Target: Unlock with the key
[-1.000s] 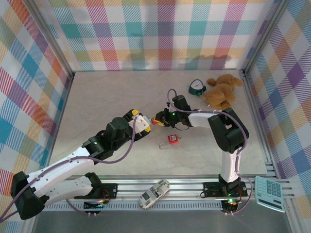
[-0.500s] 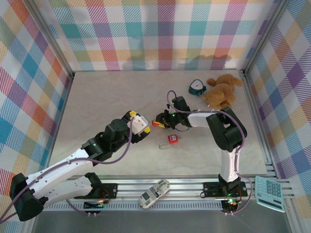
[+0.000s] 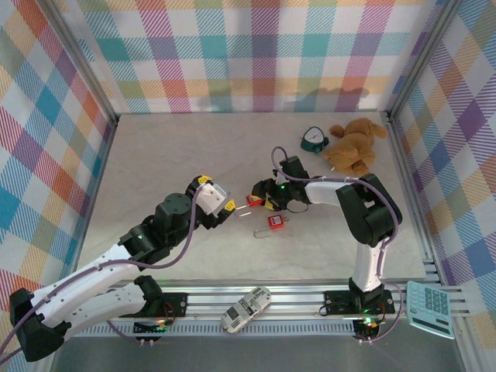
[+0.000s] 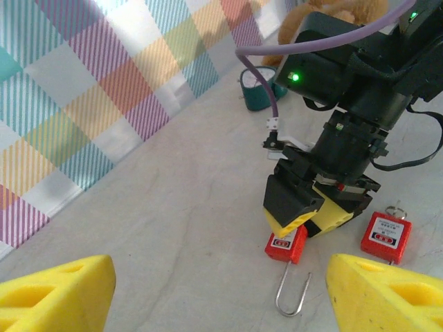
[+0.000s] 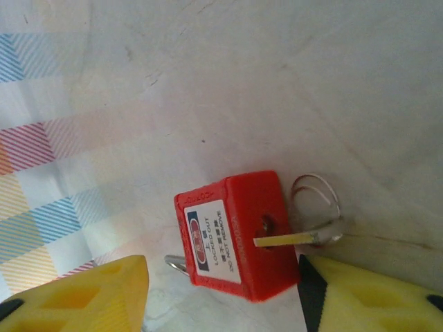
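A red padlock (image 3: 253, 201) (image 4: 286, 245) (image 5: 232, 238) lies on the table between the fingers of my right gripper (image 3: 263, 197) (image 4: 313, 223) (image 5: 221, 294), which stands open around it. The key (image 5: 297, 240) is stuck in the keyhole, and its wire ring (image 5: 318, 197) lies by the right finger. The steel shackle (image 4: 293, 297) has one leg out of the body. My left gripper (image 3: 219, 198) (image 4: 221, 294) hovers open and empty a short way left of the padlock, facing it.
A second red padlock (image 3: 274, 221) (image 4: 385, 237) with a small ring lies just to the near right. A brown teddy bear (image 3: 355, 146) and a green round object (image 3: 313, 139) sit at the back right. A remote (image 3: 246, 308) and a calculator (image 3: 431, 308) rest by the front rail.
My right gripper has opened, and the padlock it held now lies on the table. The left arm has drawn back slightly to the left.
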